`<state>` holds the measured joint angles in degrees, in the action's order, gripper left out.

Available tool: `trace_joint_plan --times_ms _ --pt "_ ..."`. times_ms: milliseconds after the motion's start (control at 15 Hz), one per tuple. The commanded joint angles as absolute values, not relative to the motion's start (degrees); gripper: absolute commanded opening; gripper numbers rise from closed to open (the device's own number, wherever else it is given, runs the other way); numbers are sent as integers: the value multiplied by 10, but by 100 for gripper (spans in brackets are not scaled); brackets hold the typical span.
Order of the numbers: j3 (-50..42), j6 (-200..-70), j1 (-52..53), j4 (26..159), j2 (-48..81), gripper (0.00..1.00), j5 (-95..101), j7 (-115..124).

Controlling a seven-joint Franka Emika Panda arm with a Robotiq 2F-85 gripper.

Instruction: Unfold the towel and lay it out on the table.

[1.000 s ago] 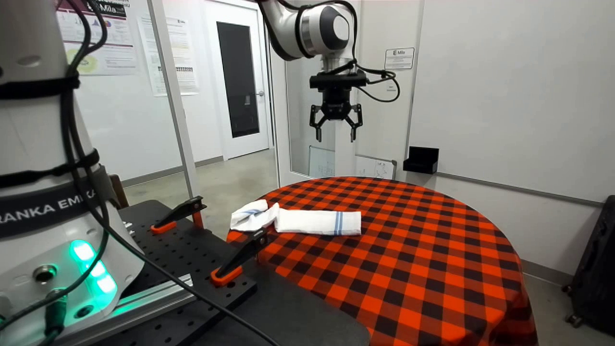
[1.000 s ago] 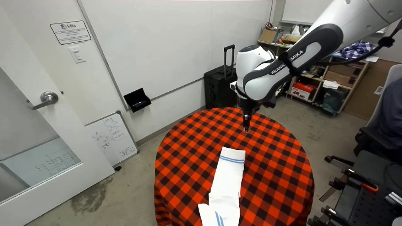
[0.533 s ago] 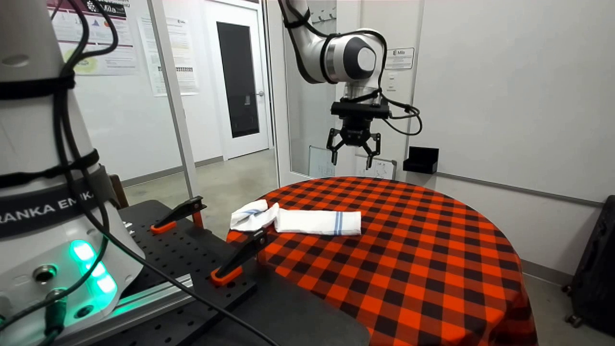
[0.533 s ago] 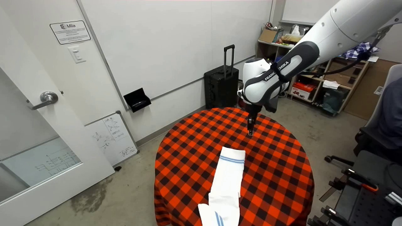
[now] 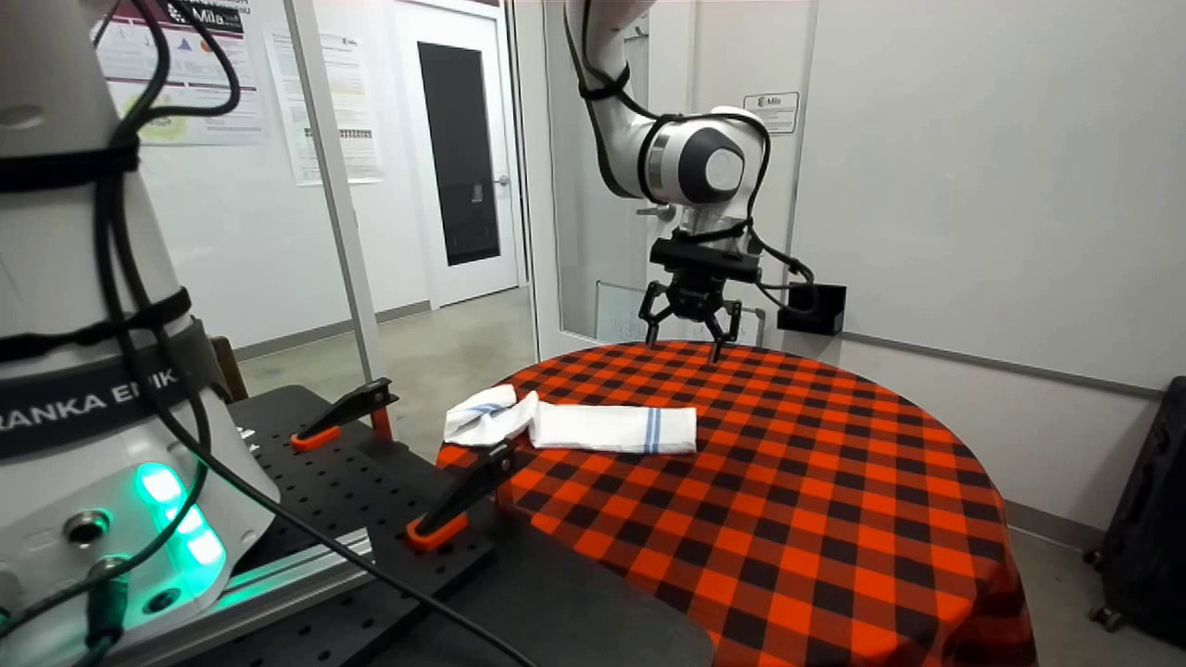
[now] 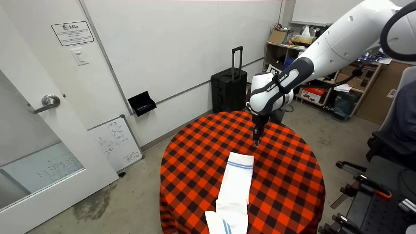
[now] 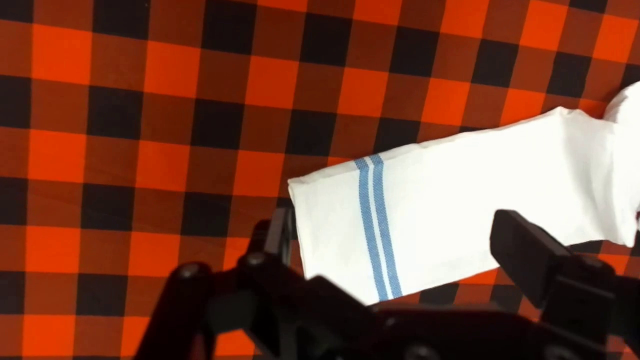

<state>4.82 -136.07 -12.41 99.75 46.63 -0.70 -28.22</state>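
Gripper [image 5: 684,350] abv. table [image 5: 834,482], jaws spread wide.
In an ext. view, towel [image 5: 584,426] lies on table, one end bunched; in an ext. view, its flat end [image 6: 240,158] nr. gripper; wrist view, blue stripes [image 7: 384,225] show betw. fingers [image 7: 525,255].

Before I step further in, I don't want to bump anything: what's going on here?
A robot arm hangs over the table, its gripper open and holding nothing. The towel lies on the table, one end flat, the other rumpled and folded over. It hasn't been fully spread out yet; that seems to be the job.
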Motion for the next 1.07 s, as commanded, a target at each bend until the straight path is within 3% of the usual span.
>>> trace_joint_plan --times_ms 0,1000 --pt "54 -1384 -132 936 535 100 -14 -283" --pt "56 -1418 -131 765 701 100 -7 -255"
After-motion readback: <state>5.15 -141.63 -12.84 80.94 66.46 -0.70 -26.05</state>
